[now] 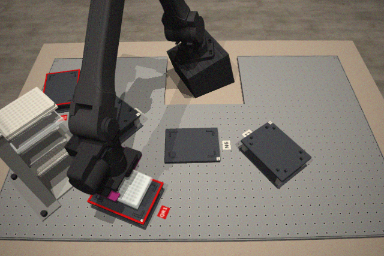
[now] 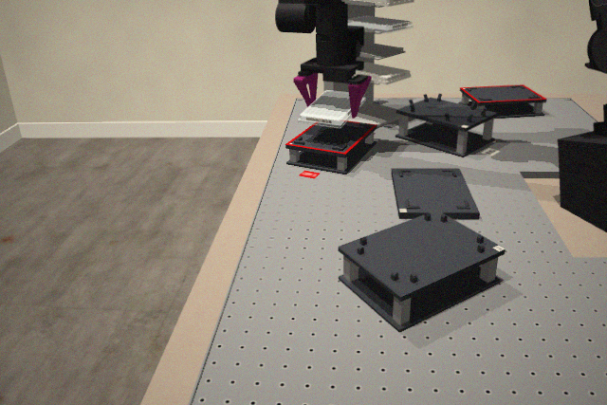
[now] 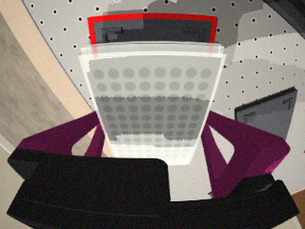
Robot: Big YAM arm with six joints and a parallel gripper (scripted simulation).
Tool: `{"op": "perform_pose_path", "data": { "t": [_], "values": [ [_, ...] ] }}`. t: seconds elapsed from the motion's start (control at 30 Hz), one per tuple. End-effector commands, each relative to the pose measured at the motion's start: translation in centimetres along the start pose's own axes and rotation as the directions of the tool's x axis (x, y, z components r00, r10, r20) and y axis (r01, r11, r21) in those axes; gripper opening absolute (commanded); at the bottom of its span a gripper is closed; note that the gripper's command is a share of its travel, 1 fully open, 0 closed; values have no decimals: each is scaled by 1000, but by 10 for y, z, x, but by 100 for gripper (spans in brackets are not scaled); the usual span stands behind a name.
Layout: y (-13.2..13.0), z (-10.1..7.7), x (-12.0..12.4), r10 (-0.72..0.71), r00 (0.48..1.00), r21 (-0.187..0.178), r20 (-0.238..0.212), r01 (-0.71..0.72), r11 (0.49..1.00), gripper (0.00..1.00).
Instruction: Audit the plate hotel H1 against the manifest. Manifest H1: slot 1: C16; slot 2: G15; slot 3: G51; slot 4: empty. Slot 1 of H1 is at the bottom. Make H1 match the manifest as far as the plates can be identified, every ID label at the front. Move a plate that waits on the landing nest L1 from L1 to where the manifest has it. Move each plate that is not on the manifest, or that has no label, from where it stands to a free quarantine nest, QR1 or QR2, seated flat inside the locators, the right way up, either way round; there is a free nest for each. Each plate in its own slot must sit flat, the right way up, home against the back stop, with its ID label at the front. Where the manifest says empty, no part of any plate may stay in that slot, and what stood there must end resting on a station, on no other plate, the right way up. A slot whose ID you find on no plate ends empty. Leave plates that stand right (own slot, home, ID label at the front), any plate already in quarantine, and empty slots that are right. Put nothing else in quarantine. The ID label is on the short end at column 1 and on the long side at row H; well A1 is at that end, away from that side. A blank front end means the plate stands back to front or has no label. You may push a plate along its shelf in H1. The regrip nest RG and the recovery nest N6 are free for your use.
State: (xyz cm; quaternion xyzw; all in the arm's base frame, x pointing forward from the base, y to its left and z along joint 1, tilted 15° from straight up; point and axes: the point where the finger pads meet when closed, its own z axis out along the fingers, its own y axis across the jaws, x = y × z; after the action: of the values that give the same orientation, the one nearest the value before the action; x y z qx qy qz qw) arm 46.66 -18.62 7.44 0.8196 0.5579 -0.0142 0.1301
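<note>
My gripper (image 2: 332, 91) is shut on a white well plate (image 2: 325, 108) across its width and holds it level a little above the red-framed quarantine nest QR1 (image 2: 330, 143). The plate (image 1: 134, 189) hangs over that nest (image 1: 123, 203), apart from it. In the wrist view the plate (image 3: 152, 111) sits between the magenta fingers, wells up, with the nest's red frame beyond it. The plate hotel H1 (image 1: 30, 129) stands at the left, with a white plate (image 1: 24, 112) on its top shelf. The hotel (image 2: 379, 38) shows more plates on lower shelves; no labels are readable.
The second quarantine nest QR2 (image 1: 62, 86) is bare at the back left. A raised nest (image 2: 446, 114) next to the hotel is bare. The flat nest N6 (image 1: 191, 144) and a raised nest (image 1: 276, 150) are bare on the right. The arm's base block (image 1: 201, 70) stands at the back.
</note>
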Motion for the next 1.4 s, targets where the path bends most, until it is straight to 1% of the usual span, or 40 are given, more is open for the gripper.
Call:
{"op": "perform_pose_path", "data": {
  "t": [0.0,0.03,0.07,0.13,0.27,0.3,0.33,0.4,0.47,0.57,0.63,0.73,0.83,0.87,0.93,1.03,1.07,1.13,1.2,1.27,1.3,1.37],
  "values": [
    [5,-3,-7,3,1000,-22,1,-3,1000,86],
    [9,-2,-7,4,1000,-25,1,-4,1000,86],
    [8,2,-7,3,1000,-18,2,-3,1000,86],
    [5,4,-6,2,1000,-13,2,-2,1000,86],
    [5,2,-7,3,1000,-21,1,-3,1000,86],
    [11,-6,-7,4,1000,-36,0,-4,999,86],
    [11,-1,-6,3,1000,-33,1,-3,999,86],
    [6,9,-6,1,1000,-14,2,-1,1000,86],
    [2,13,-6,1,1000,-5,2,-1,1000,86],
    [6,5,-8,5,1000,-27,1,-4,1000,86],
    [10,8,-7,4,1000,-27,1,-4,1000,86],
    [4,16,-6,0,1000,-10,1,0,1000,86],
    [4,16,-6,1,1000,-12,2,-1,1000,86],
    [7,1,-9,8,1000,-40,1,-8,999,86],
    [12,4,-9,8,1000,-45,1,-8,999,86],
    [5,20,-6,2,1000,-13,2,-2,1000,86],
    [3,23,-6,0,1000,-7,2,0,1000,86],
    [3,23,-6,0,1000,-8,2,0,1000,86],
    [5,17,-8,4,1000,-25,2,-4,1000,86],
    [8,19,-7,4,1000,-26,2,-4,1000,86],
    [8,23,-7,3,1000,-20,2,-3,1000,86],
    [7,25,-7,3,1000,-17,2,-3,1000,86]
  ]
}}
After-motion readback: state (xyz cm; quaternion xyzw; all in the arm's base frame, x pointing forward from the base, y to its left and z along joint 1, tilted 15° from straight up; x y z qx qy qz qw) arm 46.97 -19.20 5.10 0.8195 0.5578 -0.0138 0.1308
